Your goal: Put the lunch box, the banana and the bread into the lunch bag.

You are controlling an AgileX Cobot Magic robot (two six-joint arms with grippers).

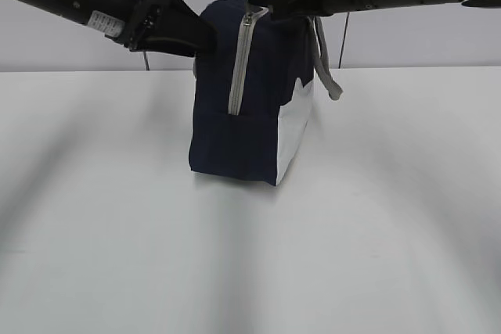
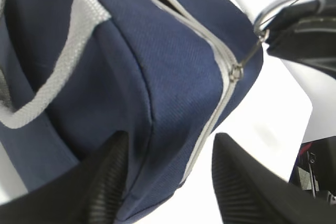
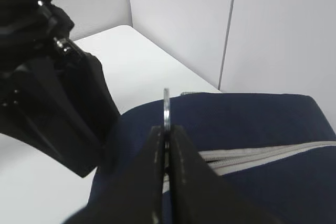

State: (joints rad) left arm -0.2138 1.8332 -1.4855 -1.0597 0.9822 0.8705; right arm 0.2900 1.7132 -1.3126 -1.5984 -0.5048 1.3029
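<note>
My right gripper (image 3: 167, 129) pinches the thin metal ring pull (image 3: 166, 107) atop the upright navy fabric lunch bag (image 1: 250, 115); my left gripper (image 2: 168, 177) clamps the bag's rounded end beside its grey zipper (image 2: 223, 72).

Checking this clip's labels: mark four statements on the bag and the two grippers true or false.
1. The right gripper pinches the ring pull. True.
2. The lunch bag lies flat on its side. False: it stands upright on the table.
3. The left gripper straddles a corner of the bag. True.
4. A banana lies beside the bag. False: none is in view.
</note>
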